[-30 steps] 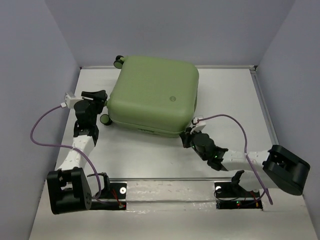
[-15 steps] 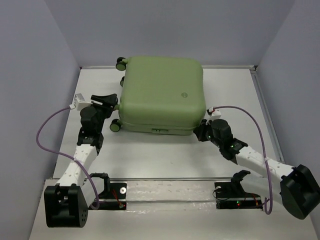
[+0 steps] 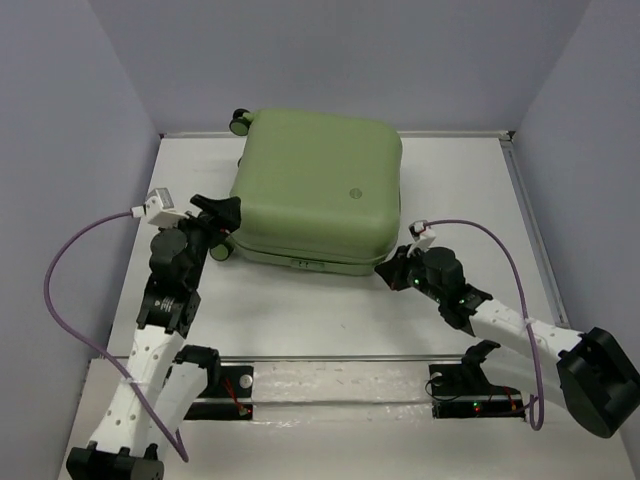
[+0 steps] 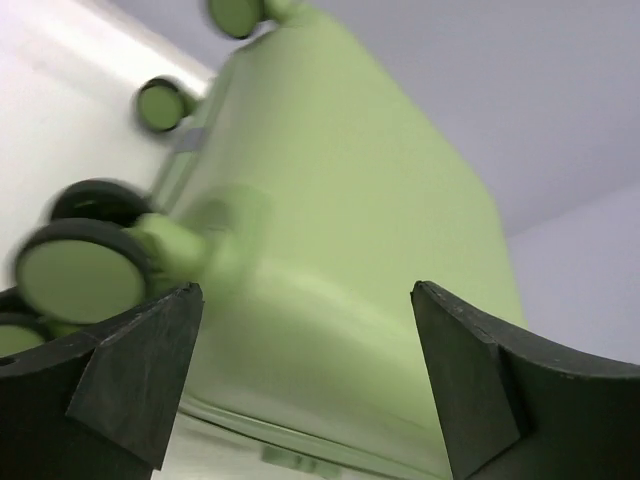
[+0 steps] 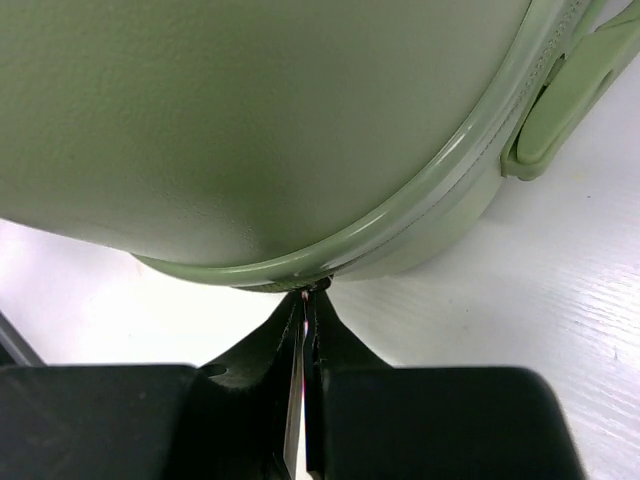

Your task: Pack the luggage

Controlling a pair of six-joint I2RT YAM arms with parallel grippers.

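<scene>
Luggage [image 3: 317,185] further left now, betw. left tool [image 3: 222,230] & right tool [image 3: 395,268]

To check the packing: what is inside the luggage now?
The luggage lies closed on the table; only its green outside and wheels show. The inside is covered and cannot be seen.

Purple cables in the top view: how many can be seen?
2. The left purple cable loops out beside the left arm; the right purple cable arcs over the right arm. More could be hidden under the suitcase.
</scene>
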